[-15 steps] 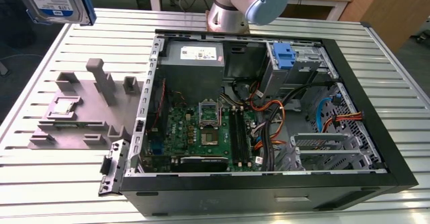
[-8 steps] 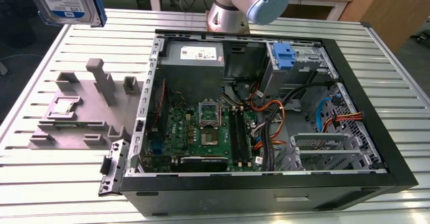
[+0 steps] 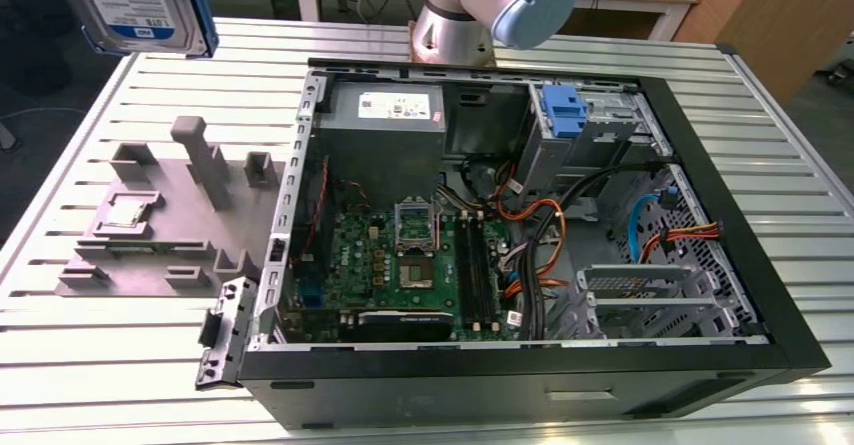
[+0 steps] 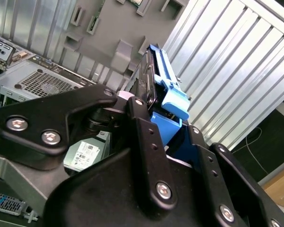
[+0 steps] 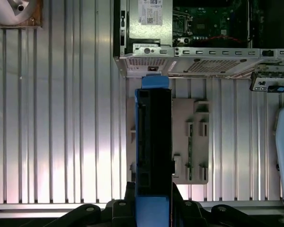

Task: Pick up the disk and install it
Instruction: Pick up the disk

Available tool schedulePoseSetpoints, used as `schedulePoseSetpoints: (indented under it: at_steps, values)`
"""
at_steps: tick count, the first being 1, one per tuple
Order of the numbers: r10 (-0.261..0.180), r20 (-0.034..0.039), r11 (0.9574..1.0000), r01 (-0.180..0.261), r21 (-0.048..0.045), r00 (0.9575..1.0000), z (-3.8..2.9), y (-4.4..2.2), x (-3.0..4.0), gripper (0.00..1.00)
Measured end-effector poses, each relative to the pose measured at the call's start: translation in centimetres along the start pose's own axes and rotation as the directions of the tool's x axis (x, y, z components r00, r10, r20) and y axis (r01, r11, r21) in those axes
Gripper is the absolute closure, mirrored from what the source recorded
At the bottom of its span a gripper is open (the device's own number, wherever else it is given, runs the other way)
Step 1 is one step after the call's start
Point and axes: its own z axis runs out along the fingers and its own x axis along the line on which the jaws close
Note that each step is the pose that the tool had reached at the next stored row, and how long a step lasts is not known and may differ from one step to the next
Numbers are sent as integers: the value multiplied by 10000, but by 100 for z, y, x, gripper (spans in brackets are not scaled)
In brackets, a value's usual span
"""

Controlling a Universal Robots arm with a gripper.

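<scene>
The disk (image 3: 134,3) hangs high above the table at the exterior view's upper left, with its white-and-blue label facing the camera. It is well clear of the open computer case (image 3: 787,295). In the first wrist view the disk (image 5: 154,137) shows edge-on, dark with blue rail ends, over the grey fixture plate (image 5: 194,142). My gripper (image 5: 154,210) is shut on the disk. In the second wrist view its black fingers (image 4: 142,127) clamp the disk's blue carrier rail (image 4: 173,97).
The case lies open on the slatted metal table (image 3: 134,365), with the motherboard (image 3: 400,265), the grey power-supply box (image 3: 394,105) and an upright blue bracket (image 3: 567,110) in the drive bay. A grey fixture (image 3: 160,225) sits at the exterior view's left. The arm's base (image 3: 461,15) stands behind the case.
</scene>
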Motion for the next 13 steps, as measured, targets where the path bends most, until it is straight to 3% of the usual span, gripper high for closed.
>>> schedulePoseSetpoints:
  at_steps: [3, 9, 13]
  values:
    - [-1, 1, 10000, 1, 1, 10000, -1, 3, -51, 63]
    - [-1, -2, 10000, 1, 1, 10000, 0, 92, -50, 63]
    - [-1, -3, 10000, 1, 1, 10000, 1, 107, -49, 63]
